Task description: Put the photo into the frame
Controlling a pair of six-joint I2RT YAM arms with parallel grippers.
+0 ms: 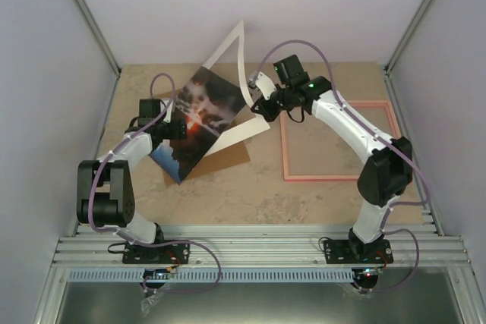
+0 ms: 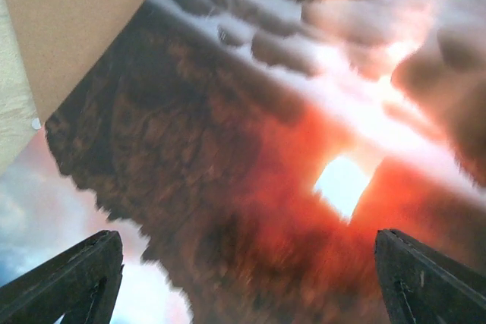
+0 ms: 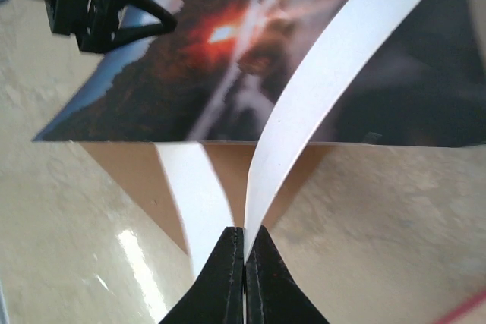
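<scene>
The photo [image 1: 199, 115], a red-orange sunset print, lies slanted left of centre and fills the left wrist view [image 2: 288, 157]. My left gripper [image 1: 171, 128] hangs over its left part, open, the two fingertips [image 2: 72, 278] spread wide with only the print behind them. My right gripper [image 1: 262, 104] is shut on a corner of the white mat [image 1: 237, 45], which it holds raised off the table. In the right wrist view one mat strip [image 3: 334, 66] rises in front of the photo [image 3: 175, 73], above my right gripper [image 3: 244, 237]. The pink frame [image 1: 284, 153] lies flat at the right.
A brown backing board [image 1: 224, 161] lies under the photo and mat, also visible in the left wrist view [image 2: 76, 20]. The table top [image 1: 250, 202] is beige stone pattern, with white walls on three sides. The right arm reaches over the frame's left side.
</scene>
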